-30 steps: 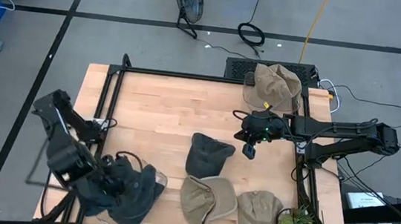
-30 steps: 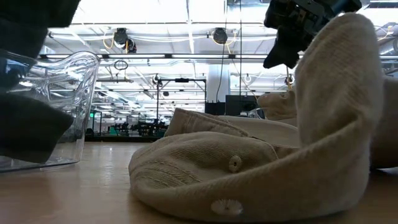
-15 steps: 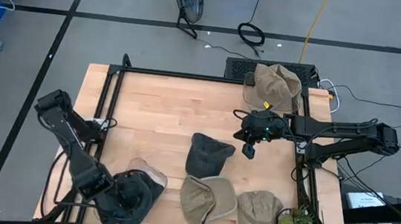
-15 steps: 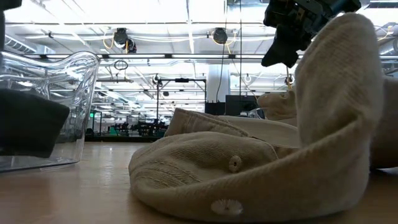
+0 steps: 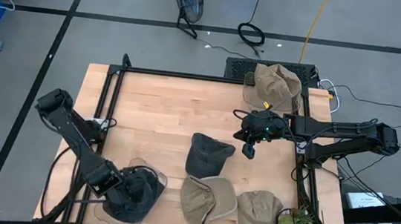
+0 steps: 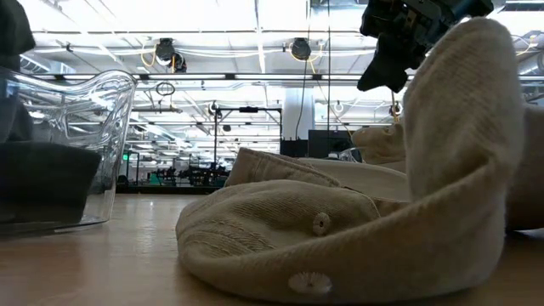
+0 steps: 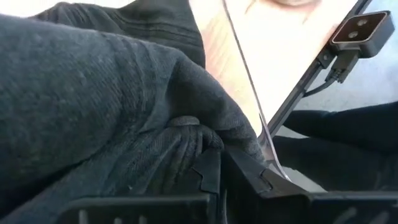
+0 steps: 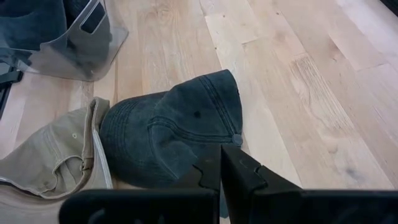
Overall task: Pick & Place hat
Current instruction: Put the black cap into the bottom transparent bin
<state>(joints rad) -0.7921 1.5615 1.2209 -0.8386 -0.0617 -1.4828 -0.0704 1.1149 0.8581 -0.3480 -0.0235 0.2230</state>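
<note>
The left gripper [image 5: 114, 190] is down in the clear plastic tub [image 5: 150, 175] at the near left corner of the wooden table [image 5: 155, 115]. It pinches the dark grey cloth hat [image 7: 112, 99] so the hat lands inside the tub; its fingers look almost closed on the cloth. The right gripper [image 5: 249, 150] waits, closed and empty, above another dark blue-grey cap [image 8: 171, 127]. Two tan caps [image 5: 208, 199] lie nearby, likely waiting their turn.

Two dark jointed arms [image 5: 72, 128], black cables, toothed black fingers [image 8: 239, 171].
</note>
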